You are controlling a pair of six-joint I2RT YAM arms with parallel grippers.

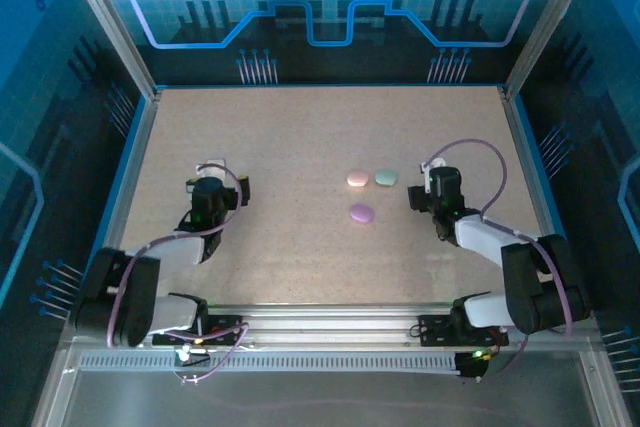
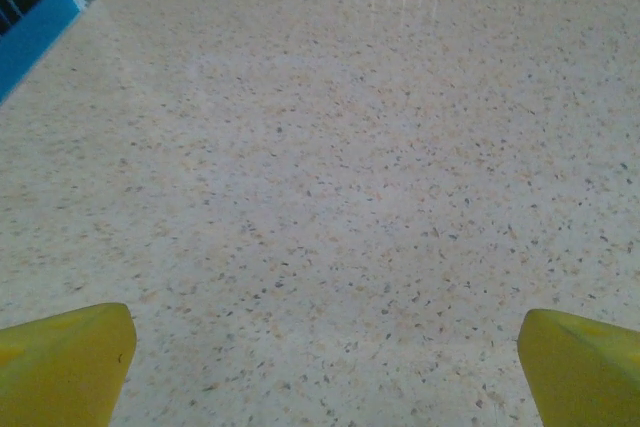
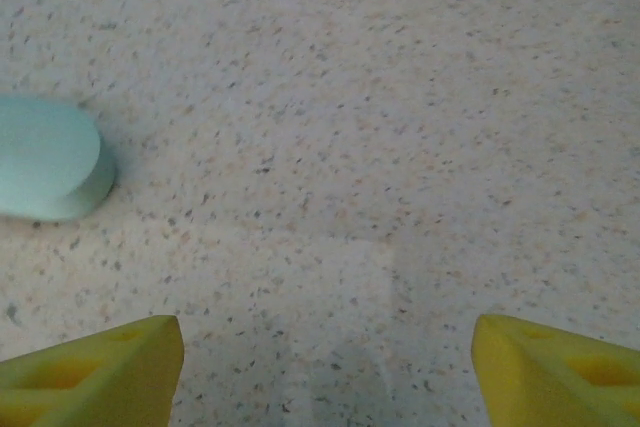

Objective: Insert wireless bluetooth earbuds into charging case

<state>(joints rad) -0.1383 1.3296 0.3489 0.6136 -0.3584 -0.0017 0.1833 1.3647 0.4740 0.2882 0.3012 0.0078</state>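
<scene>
Status from my side: both end effectors are open and hold nothing. Left end effector [image 2: 325, 372] has its yellow fingertips [image 2: 65, 362] spread to the bottom corners of the left wrist view, with bare speckled table [image 1: 300, 127] between them and ahead. From the top camera I see it low over the left half of the table, nearer the left edge than the middle and well apart from the cases. Right end effector [image 3: 325, 367] is also spread wide, with only table surface between its fingertips [image 3: 95, 372]. From the top camera it sits in the right half of the table, just beside the mint case [image 1: 385, 178] on the side toward the right edge, not touching it. All three cases lie a bit right of the table's middle, about halfway between the far and near edges. Pink case [image 1: 357, 179] and mint case sit side by side in a row along the far edge's direction; I can't tell if they touch. Purple case [image 1: 362, 213] sits just beside them toward the near edge, apart from both. In the right wrist view the mint case [image 3: 45, 157] lies flat at the left side, lid down as far as I can tell.
</scene>
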